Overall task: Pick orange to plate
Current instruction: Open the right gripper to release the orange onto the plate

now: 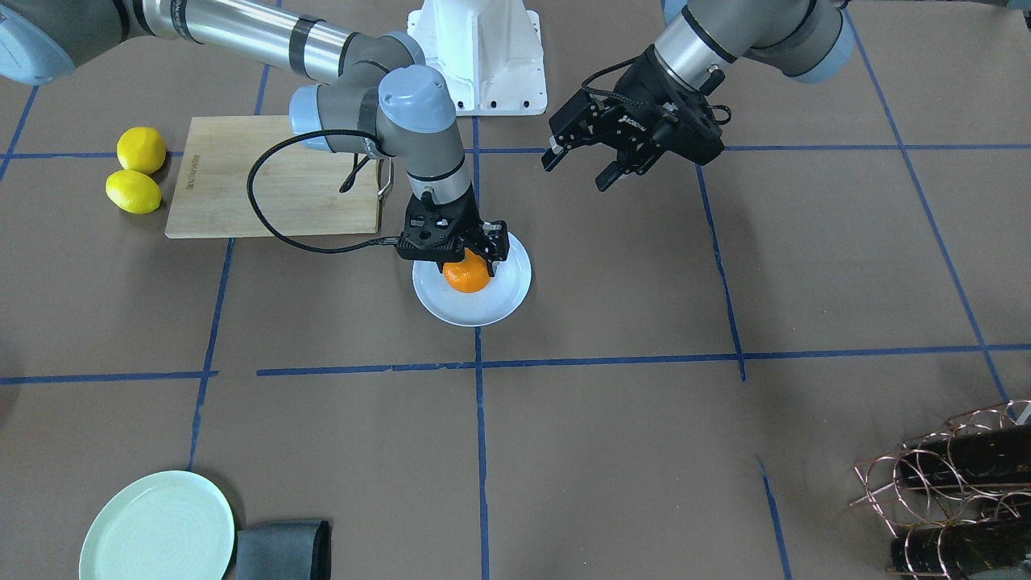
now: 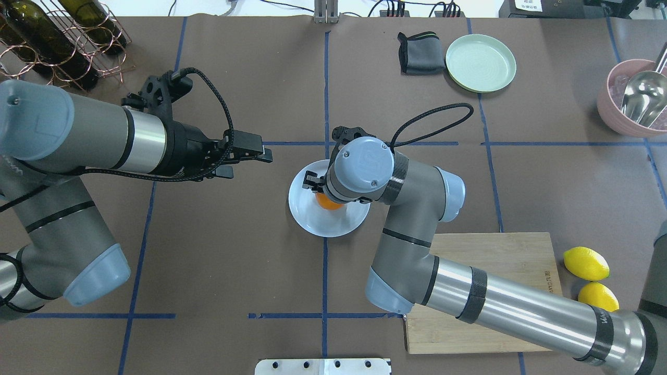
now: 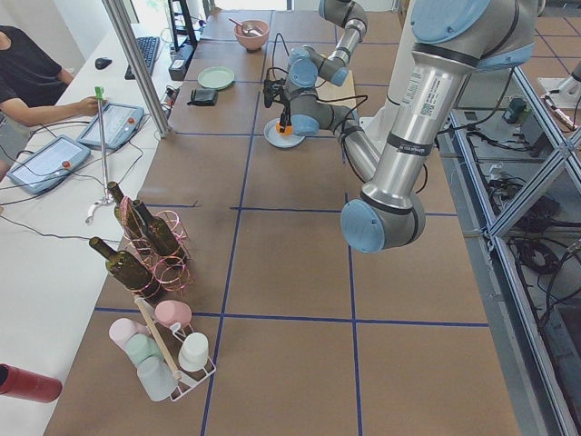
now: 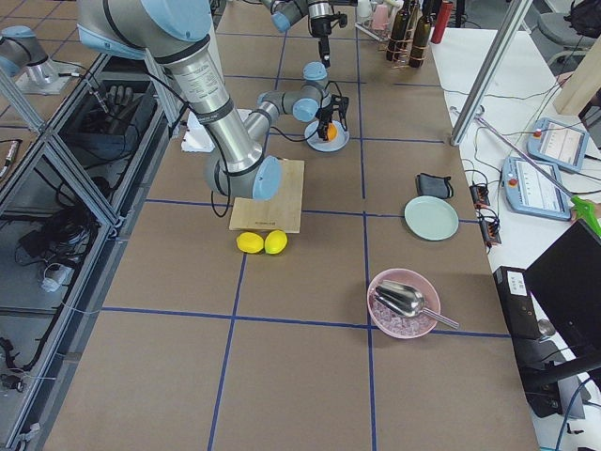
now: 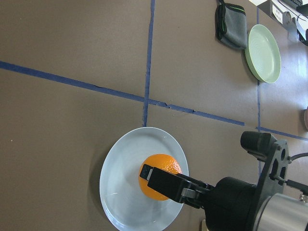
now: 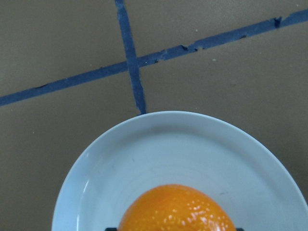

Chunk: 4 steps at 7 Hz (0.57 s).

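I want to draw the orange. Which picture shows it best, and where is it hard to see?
Right wrist view: the orange is close and sharp, its peel glinting, but the frame cuts off its bottom. Overhead view: the right arm hides most of it. Left side view: it is far away and tiny.

My left arm (image 2: 68, 135) and right arm (image 2: 521, 312) are 2 of a kind: grey joint housings, pale blue round caps, and polished silver tubes ringed with black bands. Small screws and a faint logo mark the cap (image 2: 363, 164) on my right wrist. A braided black cable (image 2: 432, 112) loops off that wrist, and a second cable (image 2: 219, 99) arcs over my left. My left gripper (image 1: 577, 173) and right gripper (image 1: 467, 256) are matte black, the left one lettered in white. My base (image 1: 483, 48) is white.
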### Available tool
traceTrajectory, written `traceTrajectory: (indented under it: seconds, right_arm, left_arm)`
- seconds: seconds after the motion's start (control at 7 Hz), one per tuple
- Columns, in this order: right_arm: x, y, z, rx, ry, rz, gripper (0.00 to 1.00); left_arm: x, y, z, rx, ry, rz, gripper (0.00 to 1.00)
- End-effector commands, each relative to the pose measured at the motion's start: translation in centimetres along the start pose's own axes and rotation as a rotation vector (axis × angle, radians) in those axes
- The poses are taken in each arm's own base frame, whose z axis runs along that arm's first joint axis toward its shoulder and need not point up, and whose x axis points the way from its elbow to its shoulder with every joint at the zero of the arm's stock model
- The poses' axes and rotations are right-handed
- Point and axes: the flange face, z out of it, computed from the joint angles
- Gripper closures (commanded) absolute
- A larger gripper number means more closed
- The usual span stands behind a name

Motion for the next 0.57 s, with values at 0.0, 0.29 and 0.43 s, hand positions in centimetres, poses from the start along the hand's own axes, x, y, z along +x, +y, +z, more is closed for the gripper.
traceTrajectory:
  seconds: [0.0, 0.29, 0.43]
  right_arm:
    - [-0.5, 0.1, -1.3, 0.001, -0.028, 0.003, 0.0]
    - [0.4, 0.2, -4.6, 0.002, -0.085, -0.01, 0.0]
    - [1.7, -0.2, -7.0, 0.013, -0.119, -0.008, 0.0]
  left_arm:
    - [0.0, 0.0, 0.0, 0.0, -0.001, -0.001, 0.01]
    - [0.0, -0.1, 0.0, 0.002, 0.0, 0.0, 0.01]
    - [0.0, -0.1, 0.0, 0.003, 0.0, 0.001, 0.01]
